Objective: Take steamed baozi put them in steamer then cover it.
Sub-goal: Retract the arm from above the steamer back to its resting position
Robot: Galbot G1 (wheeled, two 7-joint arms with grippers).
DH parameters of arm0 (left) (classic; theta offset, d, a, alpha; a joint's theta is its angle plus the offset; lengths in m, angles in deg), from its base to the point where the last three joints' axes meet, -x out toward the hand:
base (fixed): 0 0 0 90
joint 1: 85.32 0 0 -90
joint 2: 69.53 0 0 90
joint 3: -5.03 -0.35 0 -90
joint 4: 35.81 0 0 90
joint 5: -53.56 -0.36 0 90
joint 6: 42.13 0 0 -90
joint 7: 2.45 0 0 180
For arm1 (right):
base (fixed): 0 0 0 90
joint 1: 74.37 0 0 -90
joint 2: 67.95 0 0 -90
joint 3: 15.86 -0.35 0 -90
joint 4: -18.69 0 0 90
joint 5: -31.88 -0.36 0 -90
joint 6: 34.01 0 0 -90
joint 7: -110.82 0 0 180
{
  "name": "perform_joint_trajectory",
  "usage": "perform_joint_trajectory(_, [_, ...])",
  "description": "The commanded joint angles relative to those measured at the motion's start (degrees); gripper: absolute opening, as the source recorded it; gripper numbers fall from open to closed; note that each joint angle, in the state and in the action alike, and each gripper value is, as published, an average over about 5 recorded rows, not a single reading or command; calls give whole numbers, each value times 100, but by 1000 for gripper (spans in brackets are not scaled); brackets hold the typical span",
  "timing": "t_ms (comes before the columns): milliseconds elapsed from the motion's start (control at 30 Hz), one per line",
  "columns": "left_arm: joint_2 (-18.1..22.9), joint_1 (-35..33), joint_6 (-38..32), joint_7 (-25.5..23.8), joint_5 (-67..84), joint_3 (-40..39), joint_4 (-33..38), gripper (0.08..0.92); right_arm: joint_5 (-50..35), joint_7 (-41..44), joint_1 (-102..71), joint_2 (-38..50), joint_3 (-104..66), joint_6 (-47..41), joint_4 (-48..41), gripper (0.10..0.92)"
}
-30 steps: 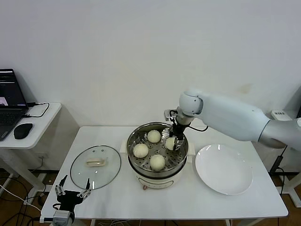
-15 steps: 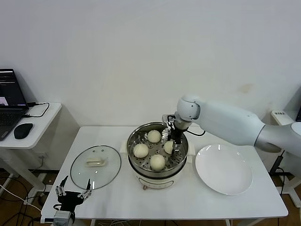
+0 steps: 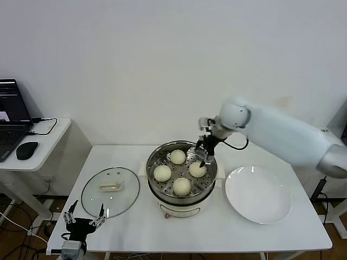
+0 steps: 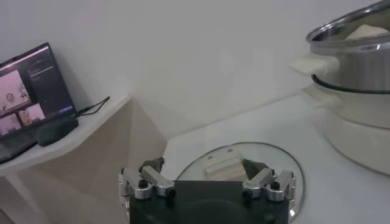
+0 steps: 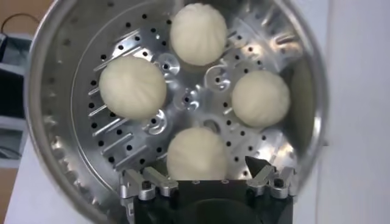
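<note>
You have the loading done, by the look of it, and only the covering left. Left of the steamer the left gripper hangs spread and empty off the table's front edge. The one cover lies flat between it and the steamer. All four steamed baozi sit on its perforated tray. The right gripper hovers over its right side, fingers apart, holding nothing. Right of the steamer, one white plate lies bare.
</note>
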State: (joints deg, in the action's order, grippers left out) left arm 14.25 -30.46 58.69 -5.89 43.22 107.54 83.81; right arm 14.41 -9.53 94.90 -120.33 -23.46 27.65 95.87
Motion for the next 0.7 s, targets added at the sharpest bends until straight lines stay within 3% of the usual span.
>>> perform_joint_trajectory(33, [-37, 53, -26, 74, 159, 37, -34, 823, -1504, -3213, -1857, 1574, -2875, -116, 1589, 823])
perform_joint_trajectory(233, [-36, 125, -103, 132, 254, -2, -101, 823, -1513, -4932, -4243, 1840, -5025, 499, 2088, 823])
perform_joint_trajectory(500, [-78, 108, -138, 142, 87, -29, -41, 823, -1591, -5888, -7230, 1243, -7518, 1214, 2525, 823])
perform_joint_trajectory(700, [-118, 211, -478, 234, -515, -55, -247, 823, -1752, -5899, -8720, 502, -8702, 1666, 2704, 823])
